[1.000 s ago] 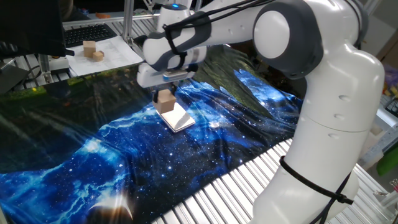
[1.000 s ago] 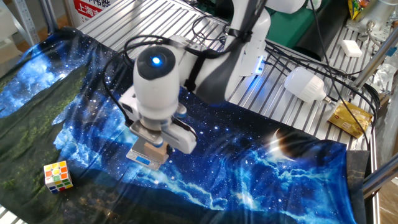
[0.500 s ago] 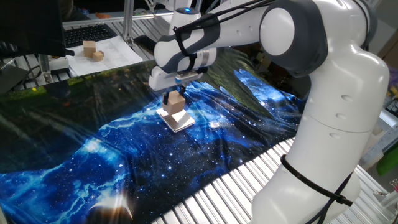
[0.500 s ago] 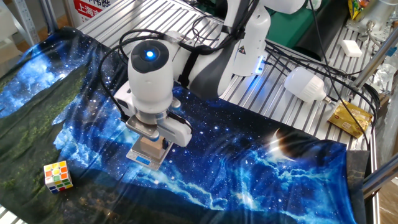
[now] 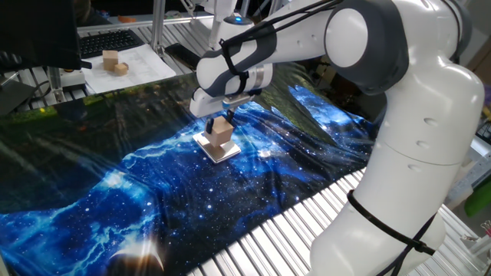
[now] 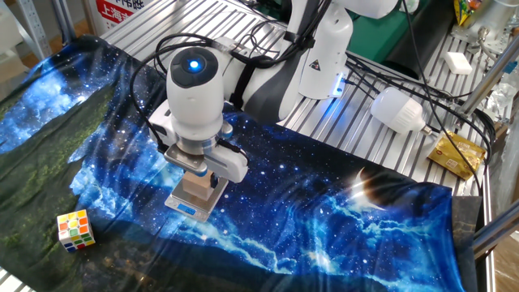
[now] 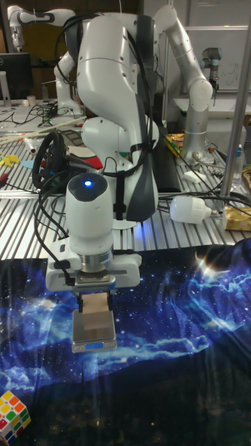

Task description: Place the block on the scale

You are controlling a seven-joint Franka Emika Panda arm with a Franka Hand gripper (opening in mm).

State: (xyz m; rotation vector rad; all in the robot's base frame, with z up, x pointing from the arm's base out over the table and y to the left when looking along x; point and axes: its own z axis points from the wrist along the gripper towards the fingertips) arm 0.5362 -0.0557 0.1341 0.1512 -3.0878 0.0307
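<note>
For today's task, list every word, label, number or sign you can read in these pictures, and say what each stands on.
Nothing reads in full.
Red-and-white sign behind the table: red characters, cropped and blurred.
Dark triangle mark on the white robot arm: a symbol, no words legible.
Blue strip on the flat square white scale: too small.
Printed white paper: blurred.
Yellow packet: print blurred.

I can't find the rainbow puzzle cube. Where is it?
In the other fixed view, the puzzle cube sits on the dark cloth near the bottom-left corner, left of the scale with the block.
</note>
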